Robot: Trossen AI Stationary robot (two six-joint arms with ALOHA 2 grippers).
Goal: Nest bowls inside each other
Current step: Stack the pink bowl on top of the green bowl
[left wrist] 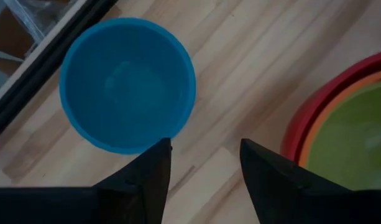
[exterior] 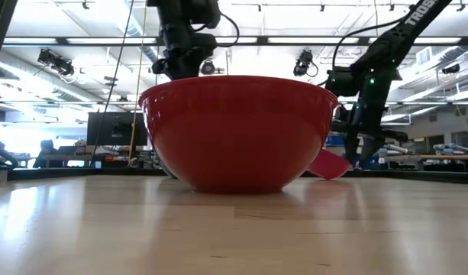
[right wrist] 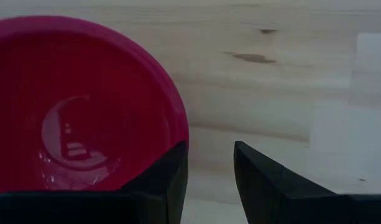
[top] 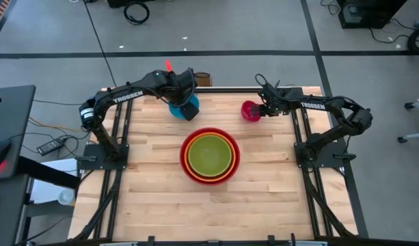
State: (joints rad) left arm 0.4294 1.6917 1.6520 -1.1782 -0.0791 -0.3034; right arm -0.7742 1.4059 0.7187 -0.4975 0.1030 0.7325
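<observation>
Bowls of glossy plastic are what is being stacked: the red bowl [top: 210, 156] sits mid-table with the orange bowl [top: 210, 155] and green bowl [top: 210, 153] already nested in it. The blue bowl [left wrist: 127, 84] stands alone on the wood toward the far edge, apart from that stack, and the pink bowl [right wrist: 78, 106] sits off to the right near the same edge. Judging by their look, they are light, stiff and slick, so a pinch across the thin rim, one finger inside and one outside, seems the surest hold. The left gripper [left wrist: 204, 165] hangs high above the blue bowl's rim, fingers parted and holding nothing. The right gripper [right wrist: 210, 168] is at the pink bowl's rim; whether it grips the wall I cannot tell.
</observation>
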